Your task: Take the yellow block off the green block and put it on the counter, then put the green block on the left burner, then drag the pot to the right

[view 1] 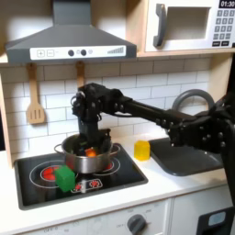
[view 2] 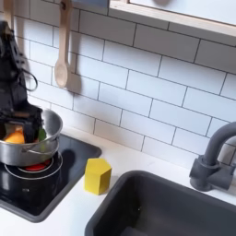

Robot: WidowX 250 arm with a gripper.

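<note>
The silver pot [view 1: 89, 161] [view 2: 29, 147] stands on the black stovetop over a red burner ring, with orange and green toy food inside. My gripper [view 1: 92, 138] [view 2: 22, 120] reaches down inside the pot, its fingertips hidden among the rim and the food. The green block [view 1: 64, 176] rests on the burner at the first exterior view's left, just beside the pot. The yellow block [view 1: 142, 150] [view 2: 97, 175] sits upright on the white counter [view 1: 161, 184] [view 2: 78, 207], between the stove and the sink, apart from the gripper.
A dark sink [view 1: 184, 156] [view 2: 175, 207] with a grey faucet [view 2: 217, 161] lies to the right in both exterior views. A wooden spoon [view 2: 62, 51] and a spatula [view 1: 35, 101] hang on the tiled wall. A range hood [view 1: 69, 37] and a microwave [view 1: 188, 23] are overhead.
</note>
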